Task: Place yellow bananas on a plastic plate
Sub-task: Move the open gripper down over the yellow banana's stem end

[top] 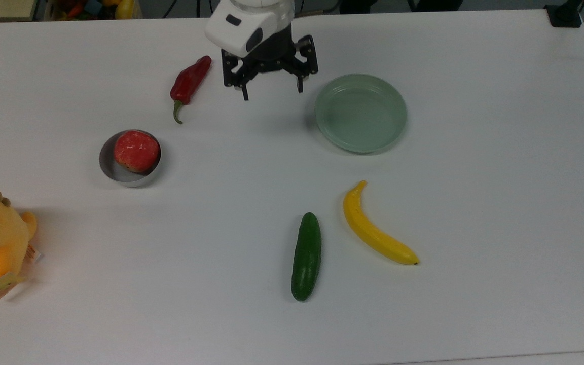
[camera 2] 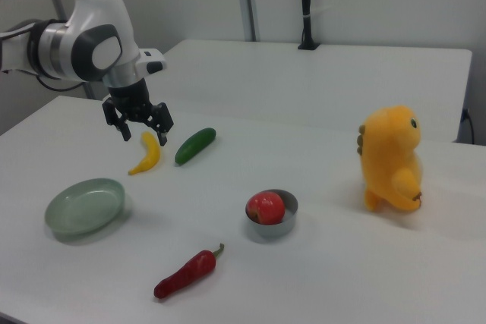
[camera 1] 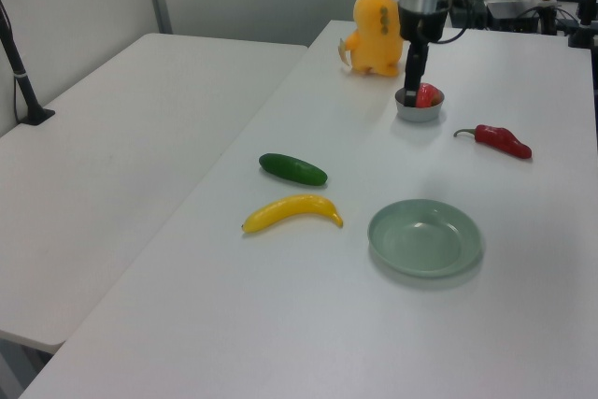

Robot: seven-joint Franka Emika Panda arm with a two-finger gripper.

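nothing is done yet: the yellow banana (top: 375,226) lies on the white table (top: 500,203) beside the cucumber (top: 306,256), apart from the empty pale green plastic plate (top: 361,112). the gripper (top: 270,90), jaws spread wide and holding nothing, hangs between the red chili pepper (top: 189,81) and the plate in the top view, so reaching, grasping and placing all remain.

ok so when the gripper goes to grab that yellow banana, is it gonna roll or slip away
The banana lies flat on its curved side on the table, so it probably won't roll, though a push at one end may spin it. Its skin looks smooth and glossy, so the open gripper might slip unless it closes across the thick middle.
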